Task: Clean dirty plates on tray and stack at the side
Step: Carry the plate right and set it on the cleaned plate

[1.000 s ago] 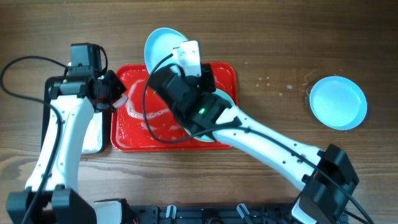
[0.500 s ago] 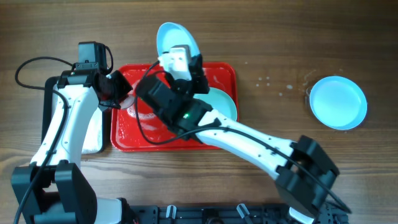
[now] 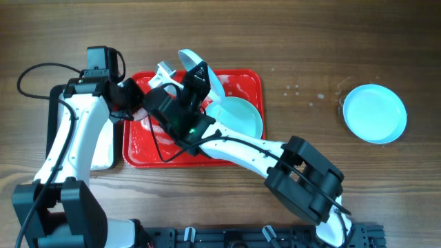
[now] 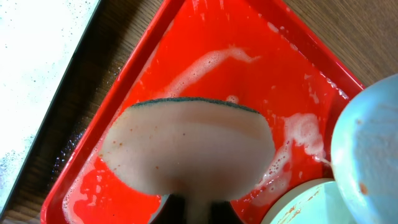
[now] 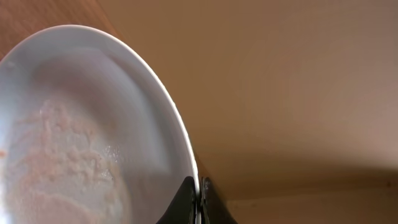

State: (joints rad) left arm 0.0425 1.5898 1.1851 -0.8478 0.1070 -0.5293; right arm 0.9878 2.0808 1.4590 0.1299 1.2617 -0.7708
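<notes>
Wood table (image 3: 310, 69): red tray (image 3: 134, 151) ctr-left, black-rimmed tray (image 3: 105, 153) just L of it, blue plate (image 3: 374, 114) far R.

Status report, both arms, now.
Left gripper shut on sponge, over soapy tray. Right gripper shut on rim of smeared plate, tilted up. Second plate on tray; third plate aside on table.

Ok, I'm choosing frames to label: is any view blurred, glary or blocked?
Overhead: sharp, evenly lit, though the right arm hides part of the tray. Left wrist: the sponge looks soft, near the lens. Right wrist: the plate is soft, the background a plain tan blur.
</notes>
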